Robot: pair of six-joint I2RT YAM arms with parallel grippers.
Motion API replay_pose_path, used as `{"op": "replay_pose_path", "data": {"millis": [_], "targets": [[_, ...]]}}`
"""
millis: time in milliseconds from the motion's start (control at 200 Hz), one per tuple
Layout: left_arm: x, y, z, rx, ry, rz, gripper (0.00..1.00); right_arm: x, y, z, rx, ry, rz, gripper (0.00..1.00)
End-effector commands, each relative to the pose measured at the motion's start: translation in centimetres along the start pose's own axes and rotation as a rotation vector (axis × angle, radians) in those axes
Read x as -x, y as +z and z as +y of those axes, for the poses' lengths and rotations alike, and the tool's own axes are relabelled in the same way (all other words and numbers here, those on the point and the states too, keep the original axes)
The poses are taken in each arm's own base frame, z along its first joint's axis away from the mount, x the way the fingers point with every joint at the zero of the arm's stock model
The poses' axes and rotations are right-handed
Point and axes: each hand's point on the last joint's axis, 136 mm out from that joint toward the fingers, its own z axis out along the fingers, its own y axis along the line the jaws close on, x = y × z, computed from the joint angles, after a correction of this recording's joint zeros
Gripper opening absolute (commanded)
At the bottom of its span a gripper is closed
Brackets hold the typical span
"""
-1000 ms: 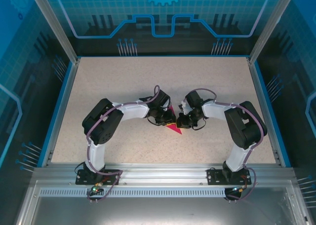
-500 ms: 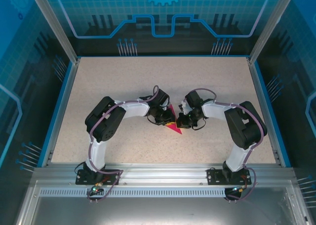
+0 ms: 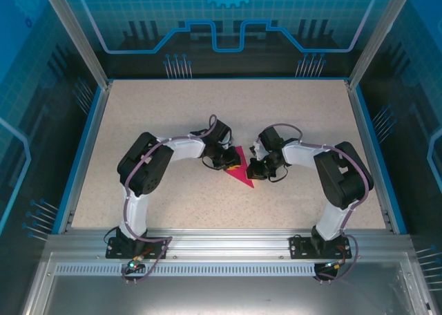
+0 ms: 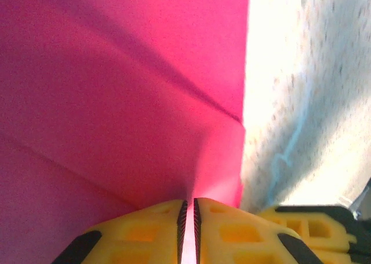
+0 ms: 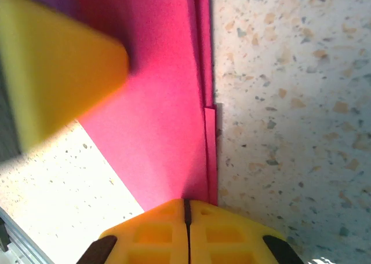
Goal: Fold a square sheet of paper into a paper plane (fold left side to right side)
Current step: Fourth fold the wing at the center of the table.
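Mid-table, top external view: both arms bent inward, wrists nearly meeting at centre of table point(image 3: 173, 115). Paper point(image 3: 243, 175) lay flat betw. the two tools as a magenta triangle, point toward the near edge and slightly right. L gripper point(image 3: 233, 165) sat at the paper's upper left edge, R gripper point(image 3: 251, 168) at its right edge. The two tools were just beside each other. Jaw state not readable from this ht.

Left wrist view: L gripper point(image 4: 188, 217) at bottom of frame, yellow fingers point(image 4: 145, 232) drawn nearly together with a thin strip of pink in the slit, so not clamped on the paper point(image 4: 116, 102). Paper covered the left two-thirds and showed several diagonal creases. Its straight edge ran top to bottom, with bare table point(image 4: 313, 102) to the right. Another yellow-and-black part at bottom right, ID unclear.

Right wrist view: R gripper point(image 5: 186, 217) at bottom, fingers pressed together with no gap. Tips met the paper point(image 5: 162, 102) at its lower end. Couldn't tell whether any layer was nipped in the seam. Stacked folded layers ran along the paper's right edge, stepped partway down. Speckled table point(image 5: 290, 102) to the right and at lower left. Blurred yellow block point(image 5: 58, 73) lay over the paper at upper left, prob. the other tool's finger.
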Motion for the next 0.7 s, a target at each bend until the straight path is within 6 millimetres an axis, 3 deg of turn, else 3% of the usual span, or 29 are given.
{"op": "replay_pose_path", "data": {"millis": [0, 420, 540, 695], "targets": [[4.2, -1.2, 5.0, 0.161, -0.037, -0.120, 0.18, -6.4, 1.9, -5.8, -0.249, 0.076, 0.202, 0.06], [10.0, -4.0, 7.6, 0.179, -0.050, -0.191, 0.19, -6.4, 2.0, -5.3, -0.221, 0.078, 0.204, 0.06], [10.8, -5.0, 8.2, 0.181, -0.059, -0.205, 0.19, -6.1, 2.0, -4.8, -0.193, 0.072, 0.187, 0.06], [11.0, -7.3, 7.6, 0.164, -0.038, -0.245, 0.21, -4.5, 1.5, -2.7, -0.106, 0.030, 0.126, 0.08]]}}
